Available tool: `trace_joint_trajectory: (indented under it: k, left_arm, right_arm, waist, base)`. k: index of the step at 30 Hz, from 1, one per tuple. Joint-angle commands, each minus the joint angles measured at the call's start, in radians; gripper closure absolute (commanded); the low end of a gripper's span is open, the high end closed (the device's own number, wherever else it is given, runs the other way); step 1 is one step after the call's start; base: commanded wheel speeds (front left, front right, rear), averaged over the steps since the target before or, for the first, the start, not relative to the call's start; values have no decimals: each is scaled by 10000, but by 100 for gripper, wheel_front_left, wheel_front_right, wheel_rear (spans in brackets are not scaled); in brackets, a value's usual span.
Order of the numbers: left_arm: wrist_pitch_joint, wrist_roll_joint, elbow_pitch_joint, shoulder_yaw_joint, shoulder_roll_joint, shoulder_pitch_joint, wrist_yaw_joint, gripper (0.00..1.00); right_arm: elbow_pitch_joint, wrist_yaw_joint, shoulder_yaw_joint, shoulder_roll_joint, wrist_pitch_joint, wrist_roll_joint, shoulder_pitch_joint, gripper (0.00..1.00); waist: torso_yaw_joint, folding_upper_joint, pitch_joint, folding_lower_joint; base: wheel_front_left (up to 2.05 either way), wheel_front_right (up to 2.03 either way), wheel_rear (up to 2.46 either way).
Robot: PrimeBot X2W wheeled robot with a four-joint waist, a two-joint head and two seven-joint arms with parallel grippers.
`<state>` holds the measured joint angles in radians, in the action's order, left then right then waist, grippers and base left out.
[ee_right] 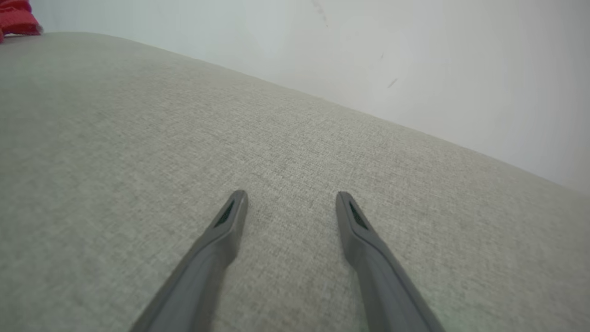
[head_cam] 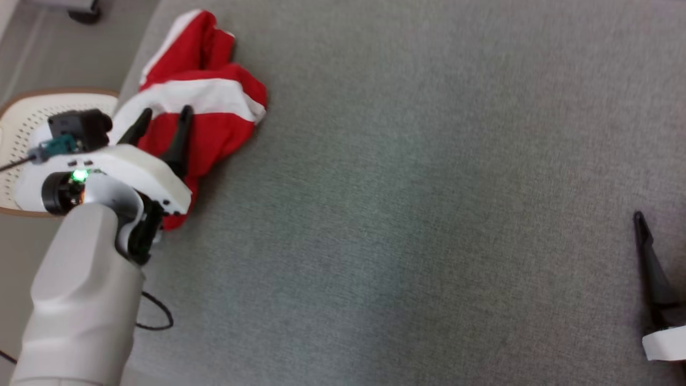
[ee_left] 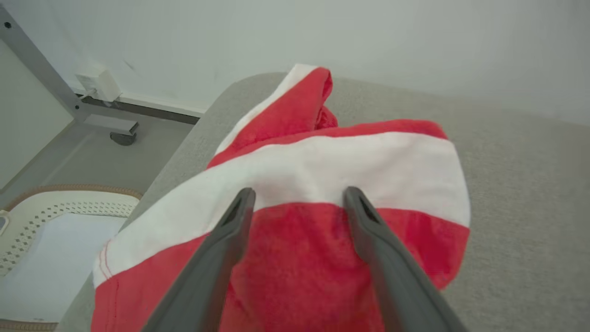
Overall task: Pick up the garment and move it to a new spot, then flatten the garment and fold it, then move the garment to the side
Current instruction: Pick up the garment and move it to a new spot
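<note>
The garment [head_cam: 214, 102] is a red cloth with broad white stripes, lying crumpled at the far left of the grey fabric surface [head_cam: 418, 214]. My left gripper [head_cam: 163, 113] hovers over its near part, open, with both dark fingers spread above the cloth and nothing pinched. In the left wrist view the garment [ee_left: 322, 175] fills the middle and my left gripper [ee_left: 298, 196] has its tips over the white stripe. My right gripper [ee_right: 289, 199] is open above bare fabric; one of its fingers [head_cam: 646, 252] shows at the head view's right edge. A red corner of the garment [ee_right: 16, 18] shows far off.
A cream perforated basket stands off the surface's left edge, also seen in the left wrist view. A pale wall [ee_right: 368, 46] backs the surface. A frame with a caster [ee_left: 122, 136] stands on the floor. A black cable [head_cam: 158, 316] hangs by my left arm.
</note>
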<state>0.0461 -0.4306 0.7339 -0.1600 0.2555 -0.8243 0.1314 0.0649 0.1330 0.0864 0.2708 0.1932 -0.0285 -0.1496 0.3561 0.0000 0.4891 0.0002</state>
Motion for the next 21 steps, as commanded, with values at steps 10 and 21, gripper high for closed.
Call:
trace_joint_trajectory:
  k: [10, 21]
  left_arm:
    - [-674, -588, 2761, -1007, 31, -1456, -19, 100]
    - [356, -1542, 2497, -1298, 840, -2209, -18, 100]
  right_arm:
    - [100, -75, 207, 197, -629, -26, -56, 0]
    - [838, -35, -169, -637, 177, -250, 121, 0]
  waist:
    - [-611, 0, 977, -2]
    - [-987, 0, -859, -2]
  base:
    - [0, 0, 0]
    - [0, 0, 0]
